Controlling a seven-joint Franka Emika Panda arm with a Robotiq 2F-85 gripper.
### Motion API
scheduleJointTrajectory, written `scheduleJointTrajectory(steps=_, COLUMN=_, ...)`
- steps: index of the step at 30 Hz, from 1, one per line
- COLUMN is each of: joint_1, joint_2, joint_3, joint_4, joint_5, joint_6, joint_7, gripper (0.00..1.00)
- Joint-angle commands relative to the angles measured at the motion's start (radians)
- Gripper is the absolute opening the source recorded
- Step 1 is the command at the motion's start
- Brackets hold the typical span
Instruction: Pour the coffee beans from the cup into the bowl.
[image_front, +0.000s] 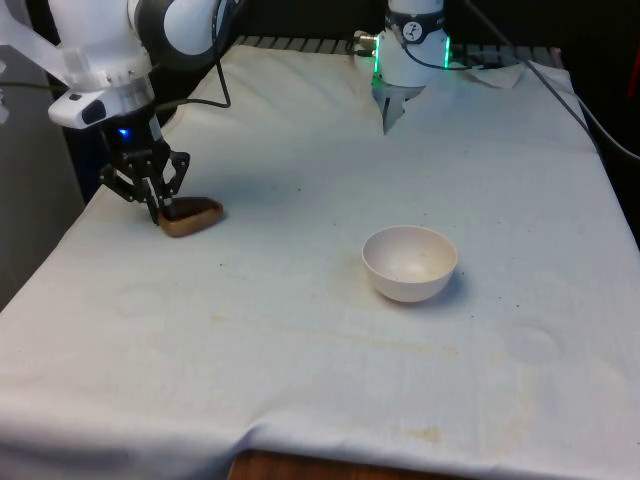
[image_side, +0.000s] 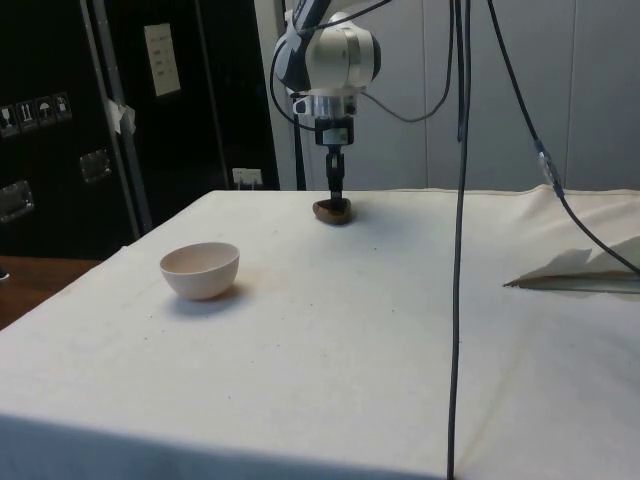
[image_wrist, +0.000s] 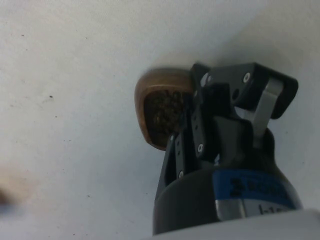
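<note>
- My gripper (image_front: 160, 205) stands low over the tabletop (image_front: 300, 330), its jaws clenched on the rim of the brown cup (image_front: 192, 216).
- The cup sits on the cloth right at the jaws, with the coffee beans (image_wrist: 165, 112) inside it.
- The white bowl (image_front: 409, 262) waits well apart from the jaws, apparently without beans.
- By my reading, the grasp is made; lifting, carrying and pouring remain.

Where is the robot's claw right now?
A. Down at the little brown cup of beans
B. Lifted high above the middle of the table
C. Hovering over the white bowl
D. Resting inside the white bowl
A: the gripper is down at the rim of the brown cup, well away from the white bowl, which sits apart on the cloth.
</note>
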Motion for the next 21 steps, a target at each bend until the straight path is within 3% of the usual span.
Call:
scheduleJointTrajectory(steps=1, joint_1=0.000, joint_2=0.001, joint_3=0.000, joint_4=0.001, joint_5=0.000, joint_6=-0.001, joint_7=0.000, gripper=0.00)
scheduleJointTrajectory(steps=6, joint_1=0.001, joint_2=-0.001, joint_3=0.000, joint_4=-0.003, joint_5=0.001, joint_6=0.002, joint_7=-0.001, gripper=0.00)
scheduleJointTrajectory(steps=11, joint_1=0.016, joint_2=-0.015, joint_3=-0.002, joint_4=-0.014, joint_5=0.005, joint_6=0.007, joint_7=0.019, gripper=0.00)
scheduleJointTrajectory(steps=12, joint_1=0.009, joint_2=-0.003, joint_3=0.000, joint_4=-0.002, joint_5=0.002, joint_6=-0.001, joint_7=0.016, gripper=0.00)
scheduleJointTrajectory(steps=14, joint_1=0.022, joint_2=-0.026, joint_3=-0.003, joint_4=-0.021, joint_5=0.005, joint_6=0.009, joint_7=0.028, gripper=0.00)
scheduleJointTrajectory(steps=18, joint_1=0.033, joint_2=-0.042, joint_3=-0.003, joint_4=-0.034, joint_5=0.004, joint_6=0.012, joint_7=0.040, gripper=0.00)
scheduleJointTrajectory(steps=19, joint_1=0.025, joint_2=-0.036, joint_3=0.001, joint_4=-0.025, joint_5=0.002, joint_6=0.000, joint_7=0.035, gripper=0.00)
scheduleJointTrajectory(steps=21, joint_1=0.041, joint_2=-0.054, joint_3=-0.003, joint_4=-0.043, joint_5=0.003, joint_6=0.014, joint_7=0.050, gripper=0.00)
